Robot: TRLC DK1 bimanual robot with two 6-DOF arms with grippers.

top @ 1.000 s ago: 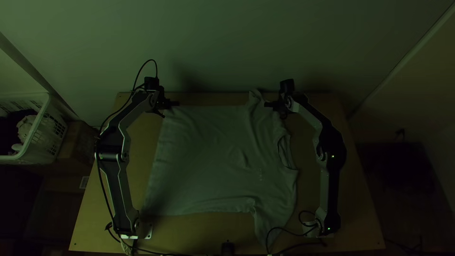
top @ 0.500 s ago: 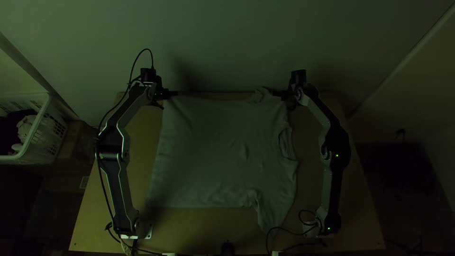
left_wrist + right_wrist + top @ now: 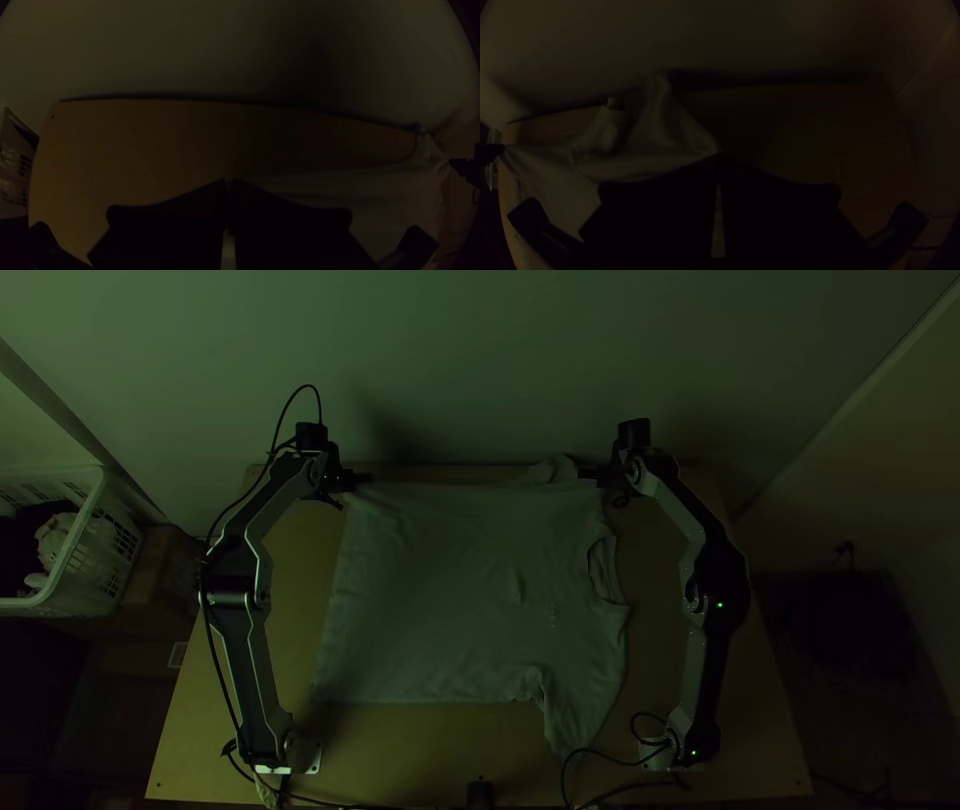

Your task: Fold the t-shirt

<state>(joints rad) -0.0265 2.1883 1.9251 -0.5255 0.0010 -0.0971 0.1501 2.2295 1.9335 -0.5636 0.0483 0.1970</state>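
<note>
We have the t-shirt spread on the table, its hem-to-collar line running across from left arm to right. Its far side spans our grippers: the left gripper pinches the hem corner, the right gripper the shoulder end. Both arms reach far, grippers facing inward; we'd likely fold nearward.

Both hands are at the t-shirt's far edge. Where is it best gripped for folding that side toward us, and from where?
I'd grip the t-shirt by its far edge's two ends, where the left hand and right hand pinch it, each coming in from its own side: that edge runs nearly straight between them.
</note>
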